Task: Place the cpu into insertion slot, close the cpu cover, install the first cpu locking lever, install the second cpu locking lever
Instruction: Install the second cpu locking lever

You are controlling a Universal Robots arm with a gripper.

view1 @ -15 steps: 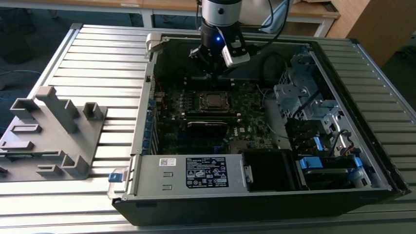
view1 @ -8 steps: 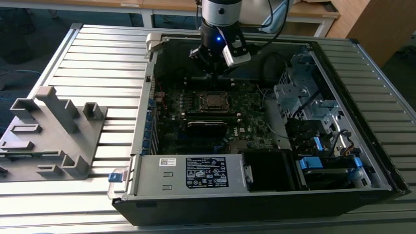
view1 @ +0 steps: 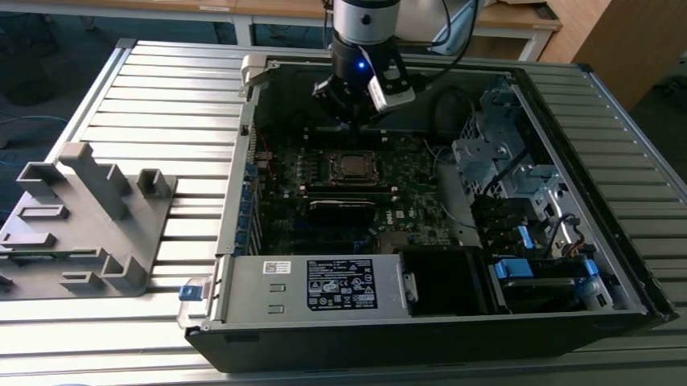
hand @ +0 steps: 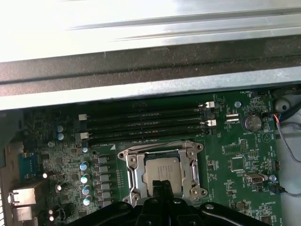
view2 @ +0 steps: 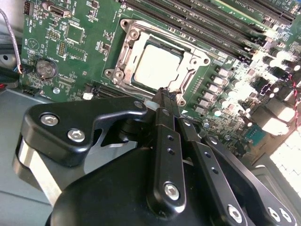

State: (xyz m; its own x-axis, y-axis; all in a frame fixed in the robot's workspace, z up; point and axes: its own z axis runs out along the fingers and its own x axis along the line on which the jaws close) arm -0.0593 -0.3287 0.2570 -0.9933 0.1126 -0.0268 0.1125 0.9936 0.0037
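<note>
The cpu point(view2: 157, 68) lies in the insertion slot point(view1: 352, 166) on the green board, its pale metal top showing through the cut-out of the cpu cover point(view2: 123, 55). In both wrist views the silver cover frame lies flat around the chip. The first wrist view shows the cpu point(hand: 162, 170) inside the cover point(hand: 131, 165) as well. My gripper point(view2: 163, 94) is shut with nothing between its black fingers point(view2: 162, 136). Its tips hover just off the socket's edge, above the board. In the exterior view the gripper point(view1: 353, 122) hangs over the board a little behind the socket.
Long black memory slots point(hand: 146, 123) run beside the socket. The case's metal wall point(hand: 141, 89) rises behind them. A black module point(view1: 341, 211), the power supply point(view1: 311, 285) and a drive cage point(view1: 504, 161) crowd the case. A grey fixture point(view1: 86, 217) stands at the exterior view's left.
</note>
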